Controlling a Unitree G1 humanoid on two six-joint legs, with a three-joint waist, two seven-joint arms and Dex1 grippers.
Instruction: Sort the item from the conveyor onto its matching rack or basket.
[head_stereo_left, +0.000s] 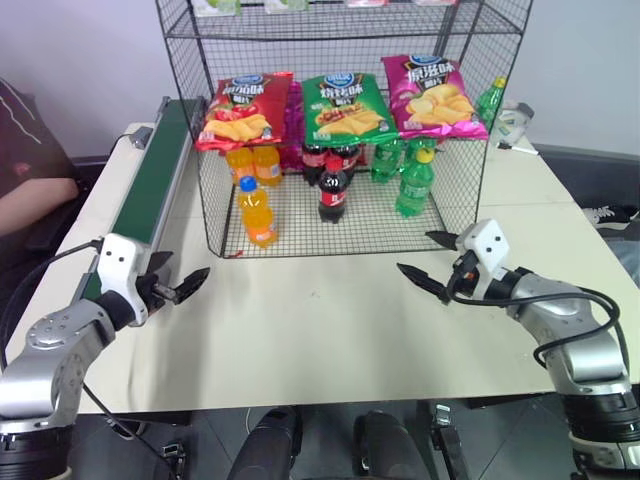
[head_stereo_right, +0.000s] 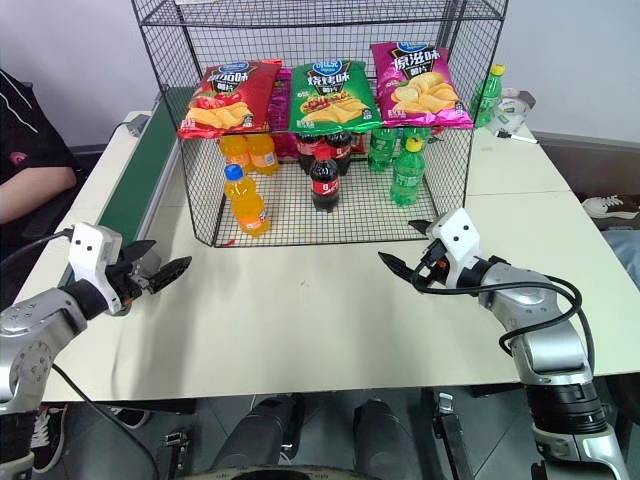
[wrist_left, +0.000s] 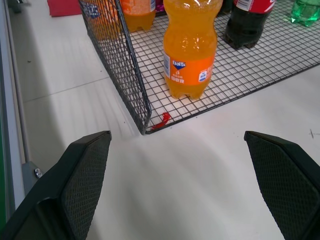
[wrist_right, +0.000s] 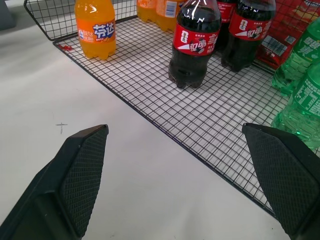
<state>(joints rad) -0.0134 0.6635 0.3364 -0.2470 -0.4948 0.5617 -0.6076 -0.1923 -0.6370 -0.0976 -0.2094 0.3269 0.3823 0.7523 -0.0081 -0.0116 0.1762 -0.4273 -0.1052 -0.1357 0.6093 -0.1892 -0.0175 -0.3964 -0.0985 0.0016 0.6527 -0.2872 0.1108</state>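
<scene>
The tall black wire-mesh shelving cage (head_stereo_left: 455, 150) stands on the white table (head_stereo_left: 320, 320), and the small clear bottle of orange soda with a blue cap (head_stereo_left: 256, 212) stands upright on the cage's bottom mesh floor, at its front left corner, in front of further orange bottles. The long conveyor with a dark green belt (head_stereo_left: 150, 175) along the table's left side looks bare, so the sorting seems done.

Risks, as I judge them: the orange bottle stands close to the front edge and the corner post, so a left arm swinging inward could clip the mesh and topple it; the right arm could likewise catch the front edge near the dark cola bottle with a red cap (head_stereo_left: 333, 190).

Counted, largest first: one cage, one conveyor, three front crisp bags (red (head_stereo_left: 243, 108), green (head_stereo_left: 343, 105), pink (head_stereo_left: 433, 95)), and two grippers. The rear bottles overlap too much to count.

The left gripper (head_stereo_left: 183, 287) and the right gripper (head_stereo_left: 432, 262) both hover over bare table, jaws spread wide, holding nothing.
</scene>
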